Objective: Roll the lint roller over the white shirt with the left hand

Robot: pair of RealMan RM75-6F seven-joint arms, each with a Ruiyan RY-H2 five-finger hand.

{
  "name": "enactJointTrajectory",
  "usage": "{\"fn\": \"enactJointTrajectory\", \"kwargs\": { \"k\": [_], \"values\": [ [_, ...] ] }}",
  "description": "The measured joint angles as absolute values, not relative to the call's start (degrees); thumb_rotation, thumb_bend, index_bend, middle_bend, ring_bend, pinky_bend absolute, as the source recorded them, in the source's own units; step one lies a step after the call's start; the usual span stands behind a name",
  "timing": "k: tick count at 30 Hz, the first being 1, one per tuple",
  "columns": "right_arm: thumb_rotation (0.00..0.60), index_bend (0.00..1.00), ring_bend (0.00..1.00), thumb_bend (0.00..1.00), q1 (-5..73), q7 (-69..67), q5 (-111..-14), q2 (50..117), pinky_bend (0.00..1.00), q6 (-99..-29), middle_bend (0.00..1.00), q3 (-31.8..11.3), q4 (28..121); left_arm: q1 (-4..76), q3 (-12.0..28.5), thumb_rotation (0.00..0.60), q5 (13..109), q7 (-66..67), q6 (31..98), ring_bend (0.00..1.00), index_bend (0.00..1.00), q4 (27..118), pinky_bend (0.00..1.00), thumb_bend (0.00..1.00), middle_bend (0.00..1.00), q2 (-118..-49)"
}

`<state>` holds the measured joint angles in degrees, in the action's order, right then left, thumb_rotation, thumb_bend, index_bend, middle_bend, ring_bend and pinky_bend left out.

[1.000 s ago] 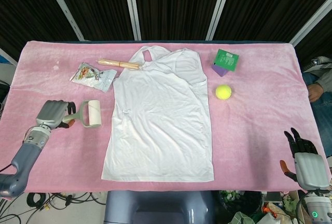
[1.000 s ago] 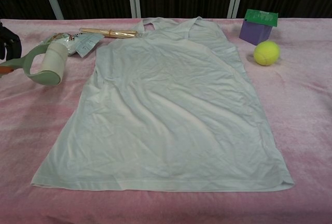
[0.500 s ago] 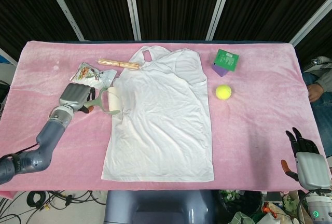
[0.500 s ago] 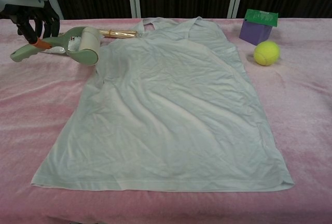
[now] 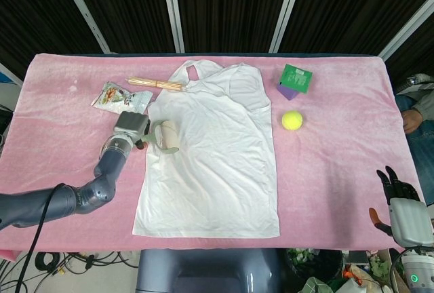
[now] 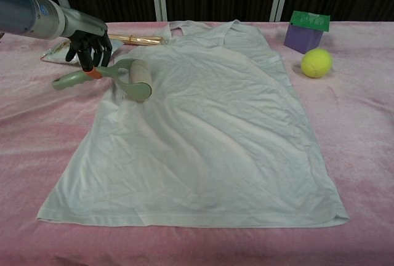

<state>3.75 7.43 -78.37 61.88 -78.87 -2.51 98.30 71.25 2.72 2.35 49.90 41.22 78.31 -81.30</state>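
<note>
Rolling looks barely begun. The left hand grips the handle of the lint roller, and the roller's drum rests on the white shirt just inside its edge, at centre left of the head view and upper left of the chest view. By the look of it, this is the start of a pass: the drum touches only the strip of cloth near the armhole, and nearly the whole shirt, from its middle to the hem at the lower part of the frame and across to the right side, is left to cover. The shirt lies flat with soft wrinkles on the pink table cover, neck toward the top of the frame.

The right hand sits at the lower right corner of the head view, off the cloth, holding nothing, its fingers straight and a little apart. The chest view does not show it.

Counted: one shirt, one lint roller, two robot hands. Near the upper left of the head view lie one snack packet and one bundle of wooden sticks, the bundle just beside the shirt's shoulder. At upper right stand one purple box with a green top and, below it, one yellow tennis ball, both well apart from the roller.
</note>
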Motion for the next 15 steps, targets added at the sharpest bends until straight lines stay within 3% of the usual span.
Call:
{"fn": "enactJointTrajectory", "kwargs": {
  "k": [7, 15],
  "values": [
    [0.6, 0.02, 0.17, 0.28, 3.7, 7.3, -78.3, 61.9, 0.15, -78.8, 0.0, -2.5, 98.5, 73.6, 0.8, 0.6, -1.2, 52.0, 39.9, 0.42, 0.62, 73.7, 0.58, 0.41, 0.59, -85.2],
    [0.6, 0.03, 0.17, 0.28, 3.7, 7.1, -78.1, 61.9, 0.15, -78.4, 0.0, -2.2, 99.0, 76.3, 1.9, 0.6, -3.1, 52.6, 40.1, 0.42, 0.62, 73.1, 0.58, 0.41, 0.59, -87.0]
  ]
}}
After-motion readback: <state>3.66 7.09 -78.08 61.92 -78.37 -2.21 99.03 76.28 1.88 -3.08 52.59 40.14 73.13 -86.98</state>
